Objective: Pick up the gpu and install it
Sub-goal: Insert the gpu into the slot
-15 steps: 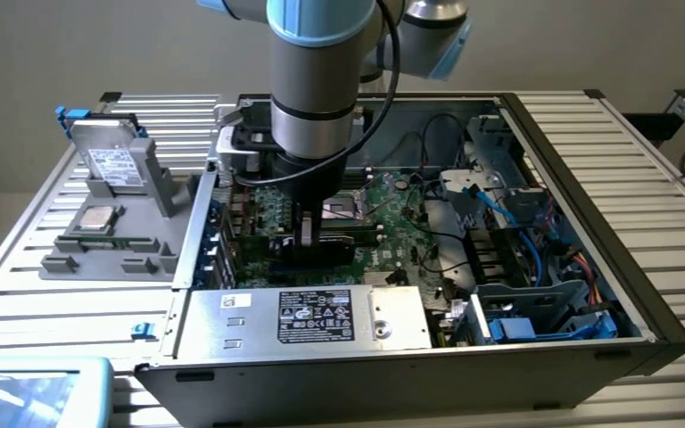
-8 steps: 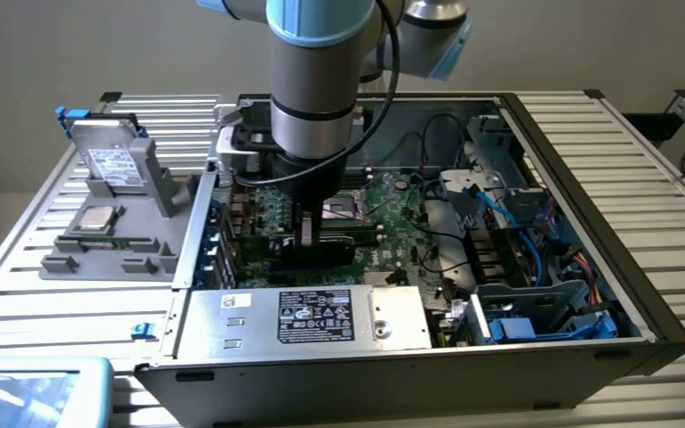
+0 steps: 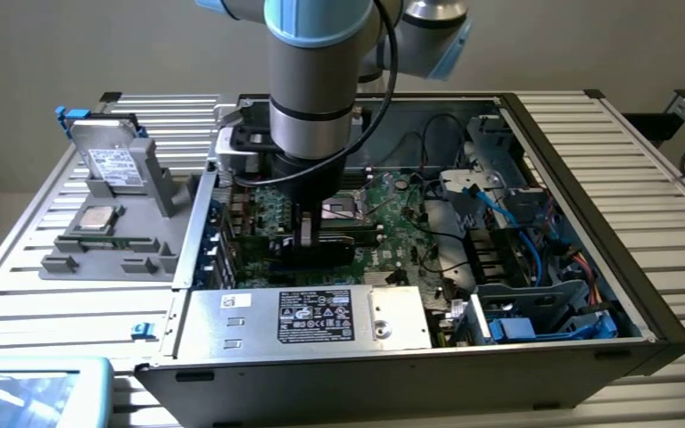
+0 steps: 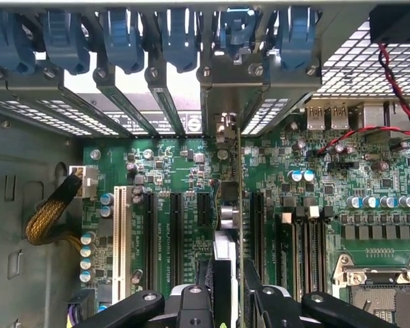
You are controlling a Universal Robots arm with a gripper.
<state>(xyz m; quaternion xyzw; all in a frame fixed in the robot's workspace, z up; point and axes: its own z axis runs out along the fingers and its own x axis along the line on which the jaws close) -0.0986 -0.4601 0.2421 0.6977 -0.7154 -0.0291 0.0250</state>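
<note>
Gpu (image 4: 234, 225) stands edge-on at centre of the wrist frame, over the motherboard (image 4: 171, 171) slots, w/ gripper (image 4: 227, 301) fingers clamped on its top edge. Looks stiff, light but fragile; hold by edges, not components.

The gripper (image 4: 227, 290) pinches the gpu (image 4: 227, 225) edge-on, its thin board standing upright over the green motherboard (image 4: 307, 212). The card's silver bracket (image 4: 222, 102) sits among the blue slot clips (image 4: 123, 41) at the case's rear wall. Black expansion slots (image 4: 174, 225) and one white slot (image 4: 119, 232) run alongside. A red wire (image 4: 389, 68) crosses near the perforated grille.
</note>
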